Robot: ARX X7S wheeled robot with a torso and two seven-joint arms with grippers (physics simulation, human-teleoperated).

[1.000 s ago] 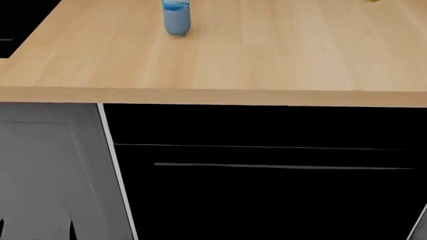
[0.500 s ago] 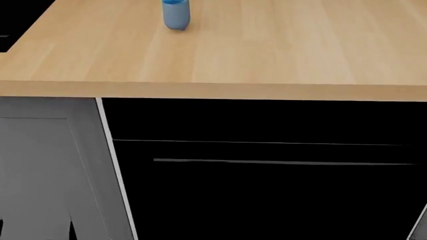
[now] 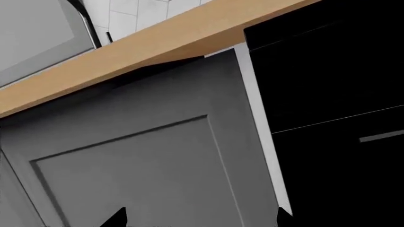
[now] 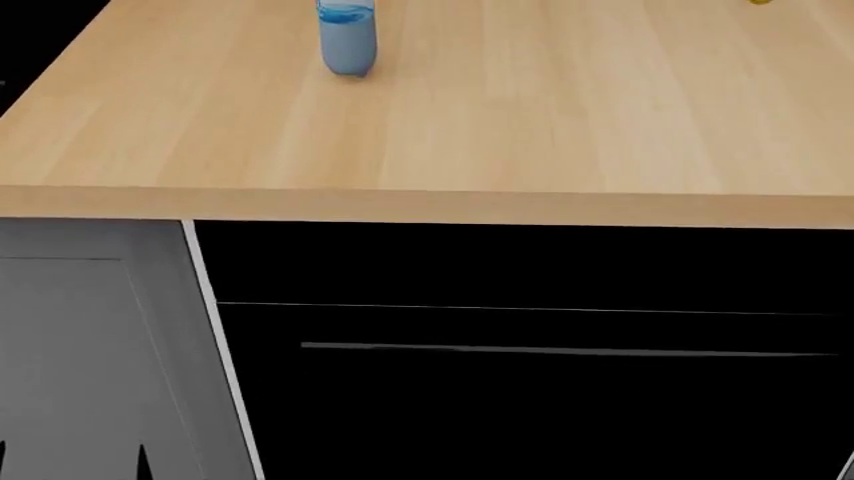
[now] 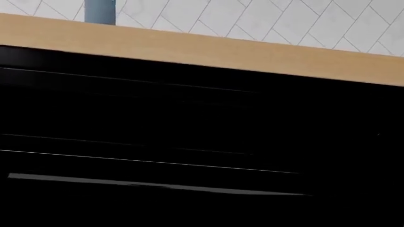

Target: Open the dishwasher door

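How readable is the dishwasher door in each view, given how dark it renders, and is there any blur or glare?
Head view: sharp, evenly lit; the dishwasher door is flat black, legible only by its grey handle and seam. Right wrist view: faint streaky reflections across the door, handle clear. Left wrist view: tilted framing, no blur, grey cabinet door softly shaded.

Light wood countertop [image 4: 534, 110] spans the head view, front edge running straight across; a blue translucent bottle [image 4: 347, 38] stands upright on it toward the far left, top cut off by the frame; a small yellow object [image 4: 759, 2] sits at the far edge, mostly out of view; grey panelled cabinet door [image 3: 145, 156] below the counter; white herringbone tile wall [image 5: 252, 19] behind, seen only in the wrist views.
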